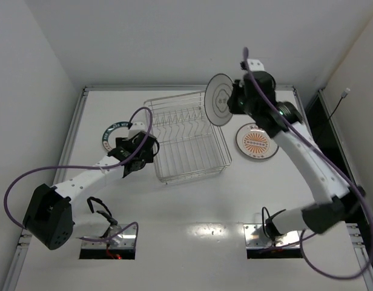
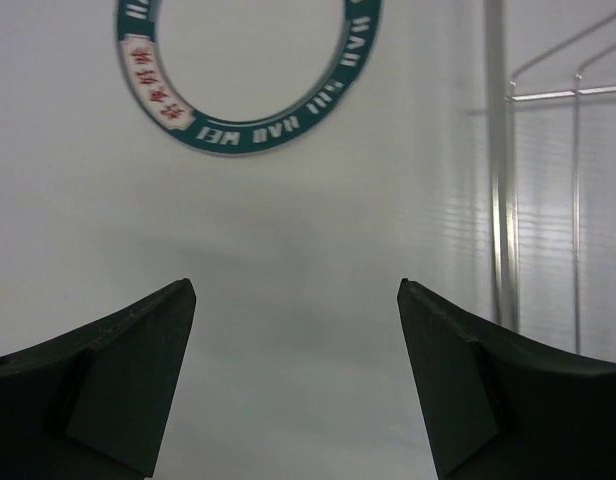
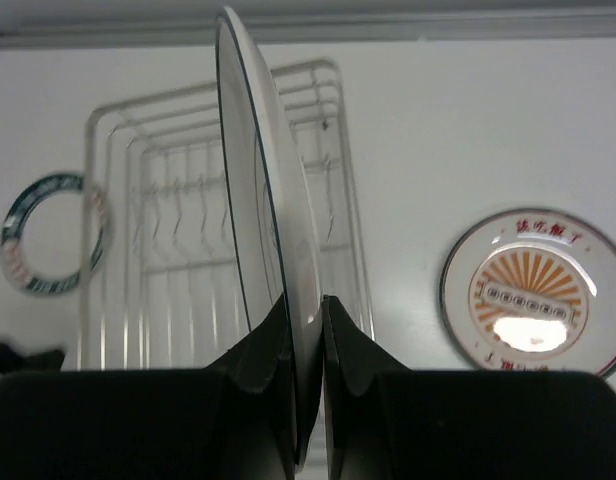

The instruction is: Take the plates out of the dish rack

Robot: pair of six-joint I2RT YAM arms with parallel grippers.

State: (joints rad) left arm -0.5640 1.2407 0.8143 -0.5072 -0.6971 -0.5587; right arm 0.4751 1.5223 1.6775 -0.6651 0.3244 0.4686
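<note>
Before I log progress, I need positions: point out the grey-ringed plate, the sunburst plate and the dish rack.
grey-ringed plate [image 1: 220, 100]: top view, centre of its face.
sunburst plate [image 1: 257, 142]: top view, orange centre.
dish rack [image 1: 188, 155]: top view, bare wire floor.

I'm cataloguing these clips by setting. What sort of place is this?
Probably a robot lab cell, not a kitchen: a white tabletop boxed in by plain white wall panels, holding a square chrome wire dish rack.

The top view looks down from above and behind the arm bases, taking in the whole counter [image 1: 192, 206]; the left wrist view sits low and close, facing forward through the left claw [image 2: 296, 290]; the right wrist view looks down from higher, past the right claw [image 3: 306, 310] and the edge-on grey-ringed plate [image 3: 273, 200]; all three share the teal-rimmed plate [image 2: 238, 138] and dish rack [image 3: 178, 240].
</note>
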